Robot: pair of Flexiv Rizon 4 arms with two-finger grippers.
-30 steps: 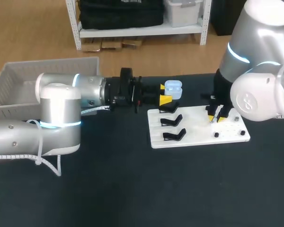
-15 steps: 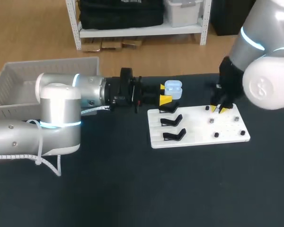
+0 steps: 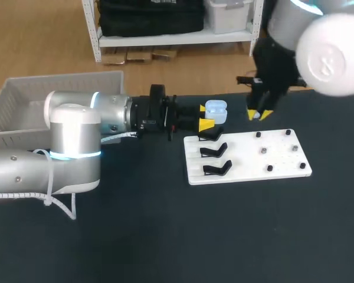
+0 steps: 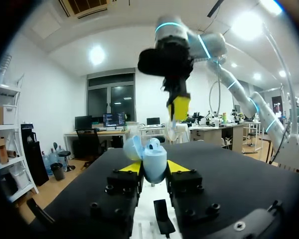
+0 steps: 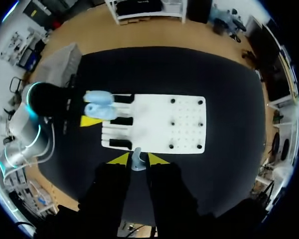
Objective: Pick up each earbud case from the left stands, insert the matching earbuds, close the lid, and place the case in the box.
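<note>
A light blue earbud case (image 3: 216, 109) with its lid open is held level in my left gripper (image 3: 205, 117), just behind the white stand board (image 3: 248, 158). The left wrist view shows the case (image 4: 153, 158) pinched from both sides by the yellow fingertips (image 4: 131, 167). My right gripper (image 3: 258, 114) hangs above the board's far edge, to the right of the case, fingers pointing down. In the right wrist view a small pale earbud (image 5: 136, 159) sits gripped between its tips, high over the board (image 5: 159, 130) and the open case (image 5: 100, 104).
Black case stands (image 3: 215, 151) line the board's left side, and small dark pegs (image 3: 264, 150) dot its right side. A pale plastic basket (image 3: 41, 100) stands at the table's far left. Dark tabletop surrounds the board.
My right arm has risen from the board's right side and swung back and left towards the case, carrying the earbud. The left arm and case have stayed still.
</note>
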